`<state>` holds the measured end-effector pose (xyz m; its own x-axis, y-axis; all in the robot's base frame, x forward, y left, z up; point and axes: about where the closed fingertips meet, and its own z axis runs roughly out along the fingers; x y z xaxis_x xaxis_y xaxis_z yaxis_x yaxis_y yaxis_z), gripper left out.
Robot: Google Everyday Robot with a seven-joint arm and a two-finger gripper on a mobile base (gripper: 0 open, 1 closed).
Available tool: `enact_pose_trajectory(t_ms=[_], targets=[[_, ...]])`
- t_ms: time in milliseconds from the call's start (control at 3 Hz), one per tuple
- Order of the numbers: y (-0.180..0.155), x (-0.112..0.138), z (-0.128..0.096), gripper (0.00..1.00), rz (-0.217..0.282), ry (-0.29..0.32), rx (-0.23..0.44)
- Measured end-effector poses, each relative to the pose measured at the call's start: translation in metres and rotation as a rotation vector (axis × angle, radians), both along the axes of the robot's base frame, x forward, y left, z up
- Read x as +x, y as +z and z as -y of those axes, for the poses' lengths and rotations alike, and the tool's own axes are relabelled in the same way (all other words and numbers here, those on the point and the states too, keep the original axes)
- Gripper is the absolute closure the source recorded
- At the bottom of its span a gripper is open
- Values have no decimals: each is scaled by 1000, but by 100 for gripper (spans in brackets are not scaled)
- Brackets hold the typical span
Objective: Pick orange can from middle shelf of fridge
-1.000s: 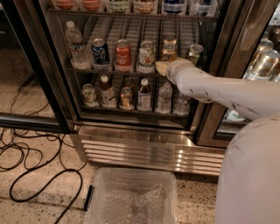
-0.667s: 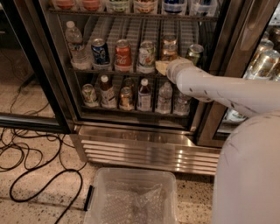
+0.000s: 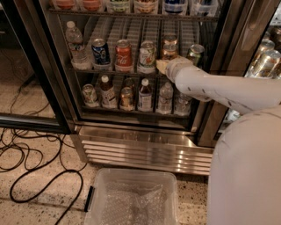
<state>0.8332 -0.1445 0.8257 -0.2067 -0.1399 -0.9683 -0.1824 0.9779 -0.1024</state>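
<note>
The fridge (image 3: 145, 145) stands open, with a steel frame and wire racks. The middle shelf (image 3: 127, 71) holds a water bottle, a blue can, a red cola can (image 3: 123, 55), a pale can (image 3: 147, 56), the orange can (image 3: 169, 49) and a green can (image 3: 195, 51). The orange can is copper-coloured with a silver top, and another can stands behind it. My gripper (image 3: 163, 66) reaches in from the right at the shelf's front rail, just below and in front of the orange can. My white wrist hides the can's lower part.
The lower rack (image 3: 131, 94) holds small bottles and cans. The top shelf (image 3: 131, 5) holds more drinks. A clear plastic bin (image 3: 134, 197) sits on the floor in front of the steel base grille. Black cables (image 3: 30, 167) lie on the floor at the left. The glass door (image 3: 246, 39) stands at the left.
</note>
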Motion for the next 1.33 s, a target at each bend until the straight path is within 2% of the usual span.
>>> enact_pose_trajectory(t_ms=[333, 667, 1000, 1333], targets=[[0, -1, -4, 68, 0, 0, 0], [0, -1, -4, 91, 0, 0, 0], [0, -1, -4, 100, 0, 0, 0], [0, -1, -4, 100, 0, 0, 0]])
